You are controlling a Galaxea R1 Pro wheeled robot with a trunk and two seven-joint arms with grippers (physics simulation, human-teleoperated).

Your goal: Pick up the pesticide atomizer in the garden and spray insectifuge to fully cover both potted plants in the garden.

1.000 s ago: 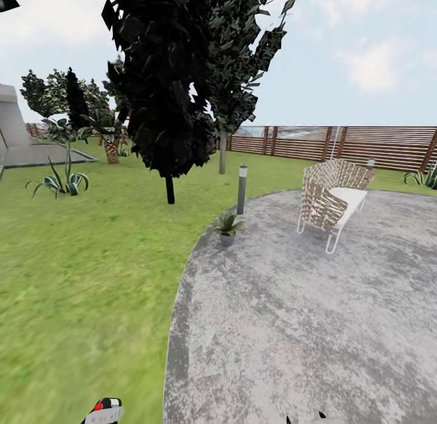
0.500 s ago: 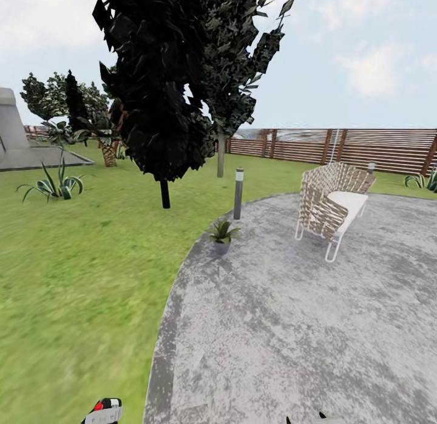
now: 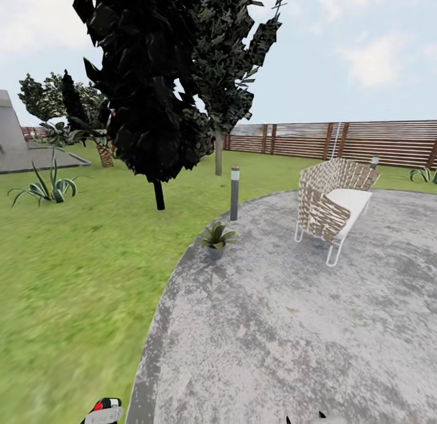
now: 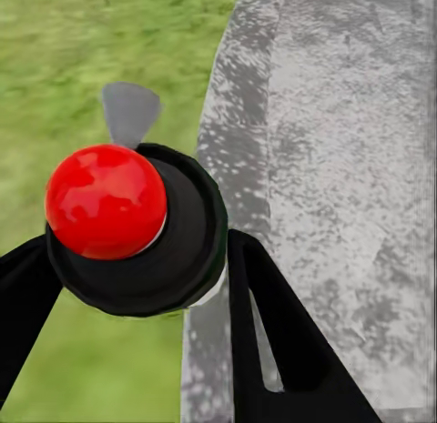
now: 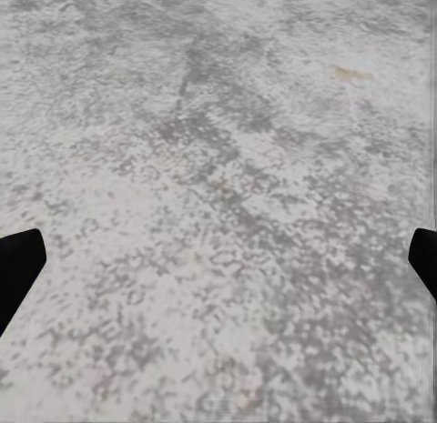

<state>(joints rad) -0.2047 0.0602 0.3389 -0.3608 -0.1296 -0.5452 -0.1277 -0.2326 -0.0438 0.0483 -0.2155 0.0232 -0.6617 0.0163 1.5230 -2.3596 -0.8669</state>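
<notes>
The left tool (image 4: 137, 259) is clamped on the pesticide atomizer (image 4: 137, 227) — red tip up (over the lawn's edge). The right tool (image 5: 218, 259) is spread wide, holding nothing, above the paved patch (image 3: 291, 327). One potted plant (image 3: 215, 237) stands at that patch's rim — beside a bollard lamp (image 3: 234, 193).

Left end effector (image 4: 137, 259) clamped — right end effector (image 5: 218, 259) spread wide

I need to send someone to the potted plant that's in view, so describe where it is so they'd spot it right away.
Find the round grey paved patch with the woven chair on it. On its edge nearest the lawn, just in front of a short grey lamp post, stands the potted plant. Unlike the potless spiky plant out on the grass, it is a small rosette in a grey pot.
</notes>
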